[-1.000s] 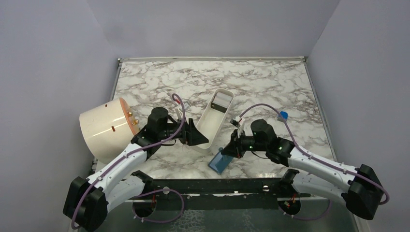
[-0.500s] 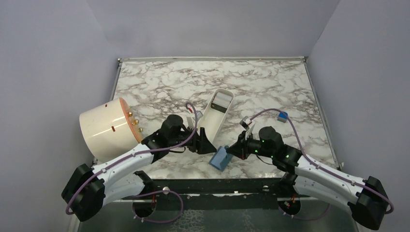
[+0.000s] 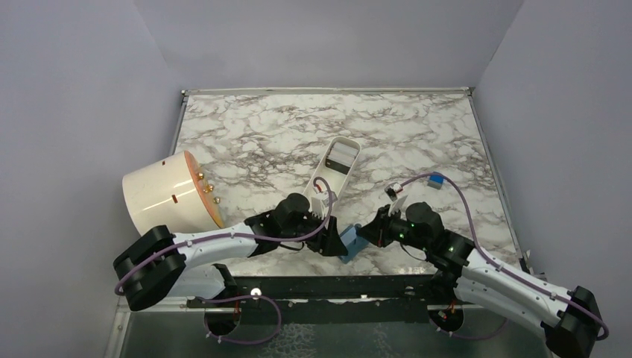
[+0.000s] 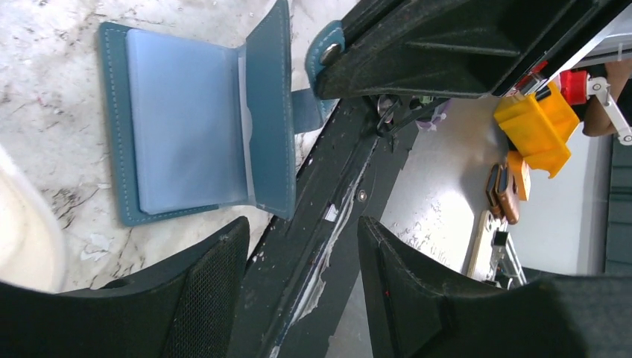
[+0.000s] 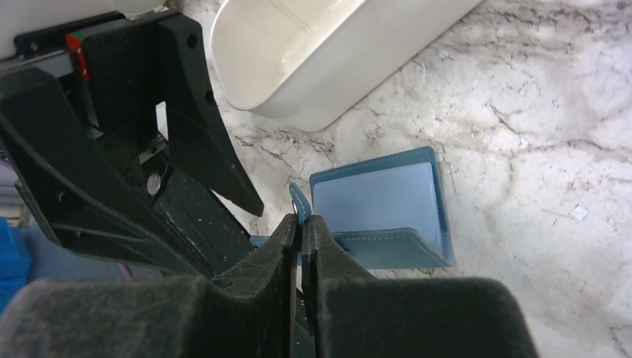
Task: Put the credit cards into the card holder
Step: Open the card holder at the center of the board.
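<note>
Top view, lower centre: the card holder (image 4: 186, 127) lies open on the counter (image 3: 261, 127) close to its front edge, pale blue clear pocket facing up, 1 cover raised. The right gripper (image 5: 301, 222) is clenched on the holder's snap tab. The left gripper (image 4: 300, 242) is released, its 2 fingers spread with nothing between them, just left of the holder. The white tray (image 3: 333, 181) sits just above. Pale and dark credit cards (image 3: 341, 155) lie in its upper end. The cream cylinder (image 3: 160, 198) is far left, and the blue cube (image 3: 437, 179) is at the right.
</note>
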